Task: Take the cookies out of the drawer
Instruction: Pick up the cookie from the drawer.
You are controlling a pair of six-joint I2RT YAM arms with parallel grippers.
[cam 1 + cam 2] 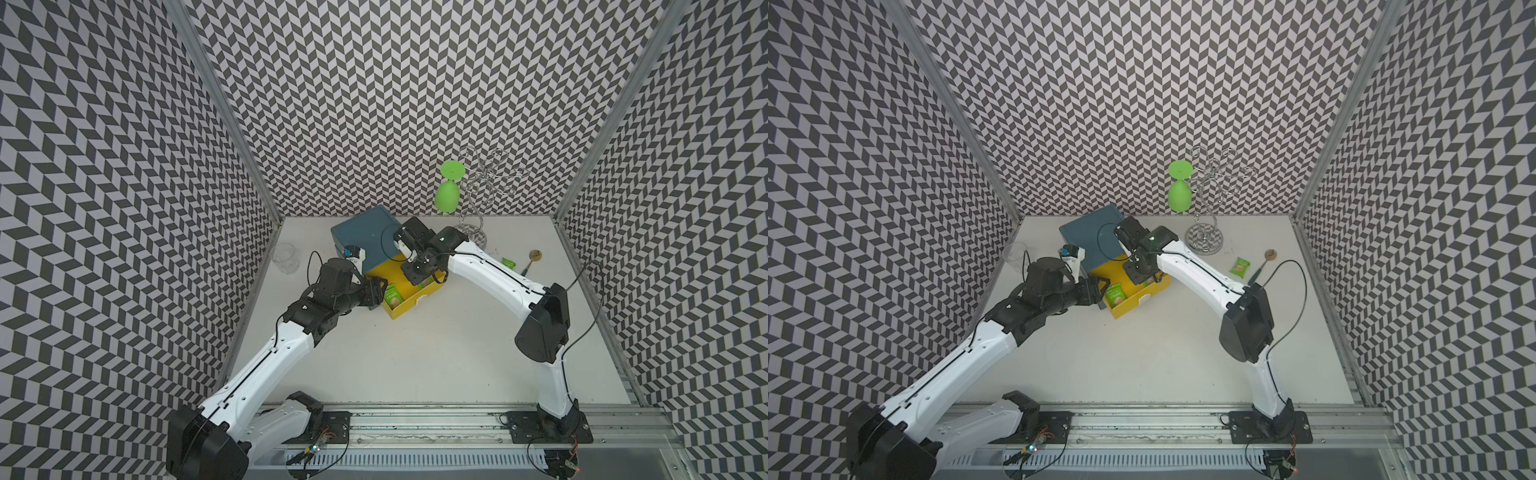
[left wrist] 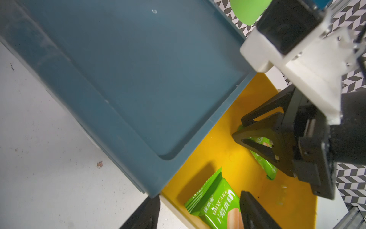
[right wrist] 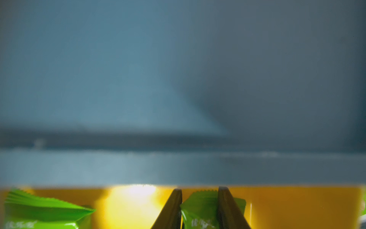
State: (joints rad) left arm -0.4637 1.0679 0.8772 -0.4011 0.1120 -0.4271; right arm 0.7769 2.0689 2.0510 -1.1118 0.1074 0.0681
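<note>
The jaws of the right gripper (image 3: 200,190) are closing on a flat bright green sealed cookie packet (image 3: 198,212) deep inside the pulled-out yellow plastic drawer (image 2: 223,138), just under the lip of its blue-grey plastic cabinet (image 1: 365,232). The left gripper (image 2: 200,196) has its jaws apart astride the drawer's side wall, beside a second green packet (image 2: 215,200). A third green packet (image 1: 1240,266) lies on the white tabletop (image 1: 415,353), well apart from the drawer. The slick wrapper may slip on lifting, or the wrist may catch the cabinet lip.
</note>
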